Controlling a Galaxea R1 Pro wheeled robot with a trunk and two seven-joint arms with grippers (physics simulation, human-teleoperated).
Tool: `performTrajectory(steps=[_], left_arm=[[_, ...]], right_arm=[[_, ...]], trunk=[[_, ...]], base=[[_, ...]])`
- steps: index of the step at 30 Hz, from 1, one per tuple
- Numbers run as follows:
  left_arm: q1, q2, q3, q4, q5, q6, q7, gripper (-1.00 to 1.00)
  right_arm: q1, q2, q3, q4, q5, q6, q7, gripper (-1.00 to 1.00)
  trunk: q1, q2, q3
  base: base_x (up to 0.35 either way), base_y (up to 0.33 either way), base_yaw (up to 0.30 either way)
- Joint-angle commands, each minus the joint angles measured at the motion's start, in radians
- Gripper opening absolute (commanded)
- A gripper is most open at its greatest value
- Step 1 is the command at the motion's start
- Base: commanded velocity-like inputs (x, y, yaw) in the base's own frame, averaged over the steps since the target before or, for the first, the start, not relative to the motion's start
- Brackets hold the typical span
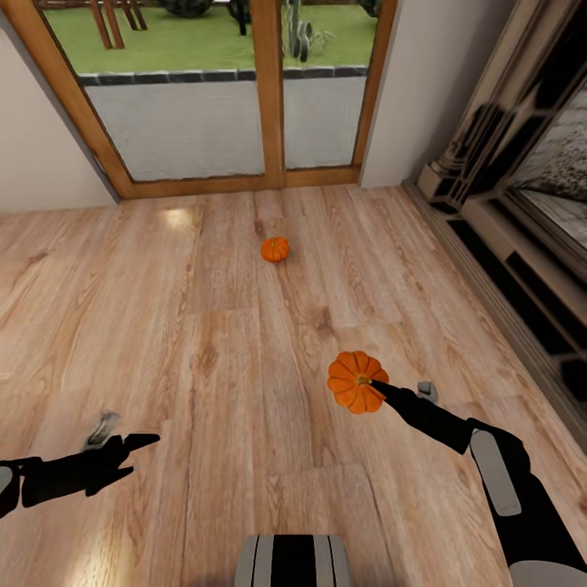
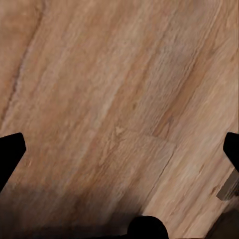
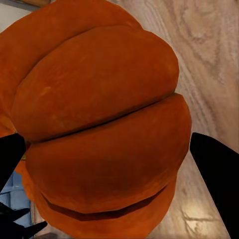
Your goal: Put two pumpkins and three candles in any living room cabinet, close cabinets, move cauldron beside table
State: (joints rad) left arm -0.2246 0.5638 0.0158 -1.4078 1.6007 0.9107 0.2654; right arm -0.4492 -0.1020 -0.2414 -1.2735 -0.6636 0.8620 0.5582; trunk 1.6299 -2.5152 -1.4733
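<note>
A simulated robot's right gripper (image 1: 377, 385) holds one pumpkin (image 1: 356, 381) above the wood floor (image 1: 204, 326), its fingers (image 3: 214, 169) spread about the ribbed sides and apparently closed on them. The second pumpkin (image 1: 275, 249) sits on the floor well ahead, near the glass patio doors (image 1: 220, 98). The left gripper (image 1: 122, 447) hangs low over bare boards, fingers parted and empty. To carry well, the grip should likely stay firm and level while the base turns toward a cabinet; a dark unit (image 1: 522, 244) stands along the right wall.
</note>
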Motion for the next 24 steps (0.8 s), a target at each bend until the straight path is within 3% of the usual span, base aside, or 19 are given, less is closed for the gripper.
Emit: performTrajectory(steps=[1,2,4,5,7,10,13,18,24], left_arm=[[-0.001,-0.019,0.0,-0.001,-0.002,-0.008,0.073,1.0],[-0.002,-0.03,0.0,-0.001,-0.018,-0.012,0.111,1.0],[-0.003,-0.067,0.0,-0.001,-0.089,-0.017,0.198,1.0],[-0.009,-0.098,0.0,-0.001,-0.149,-0.017,0.239,1.0],[-0.029,-0.129,0.0,0.003,-0.287,-0.014,0.298,1.0],[-0.036,-0.14,0.0,0.008,-0.395,-0.01,0.324,1.0],[-0.037,-0.143,0.0,0.01,-0.425,-0.005,0.348,1.0],[-0.038,-0.146,0.0,0.01,-0.43,-0.001,0.447,1.0],[-0.039,-0.157,0.0,0.003,-0.43,0.108,0.463,1.0]], right_arm=[[0.0,0.001,0.0,0.001,0.001,0.005,0.0,-1.0],[0.0,0.001,0.001,0.001,0.001,0.003,-0.002,-1.0],[0.0,0.001,0.002,0.002,0.001,0.0,-0.005,-1.0],[0.0,0.001,0.002,0.002,0.001,-0.001,-0.011,-1.0],[0.0,0.001,0.002,0.001,0.001,-0.001,-0.025,-1.0],[0.0,0.001,0.002,0.001,0.001,-0.002,-0.031,-1.0],[0.0,0.001,0.002,0.002,0.001,-0.003,-0.03,-1.0],[0.0,0.001,0.001,0.003,0.001,-0.004,-0.03,-1.0],[0.0,0.001,-0.001,0.006,0.001,-0.004,-0.03,-1.0]], trunk=[[-0.001,0.0,0.003],[-0.001,0.0,0.007],[-0.002,0.001,0.015],[-0.002,0.001,0.019],[-0.003,0.001,0.027],[-0.005,0.002,0.038],[-0.006,0.003,0.05],[-0.008,0.004,0.069],[-0.011,0.005,0.093]], base=[[0.0,0.0,0.0],[0.0,0.0,0.0],[0.0,0.0,0.0],[0.0,0.0,0.0],[0.0,0.0,0.0],[0.0,0.0,0.0],[0.0,0.0,0.0],[0.0,0.0,0.0],[0.0,0.0,-0.02]])
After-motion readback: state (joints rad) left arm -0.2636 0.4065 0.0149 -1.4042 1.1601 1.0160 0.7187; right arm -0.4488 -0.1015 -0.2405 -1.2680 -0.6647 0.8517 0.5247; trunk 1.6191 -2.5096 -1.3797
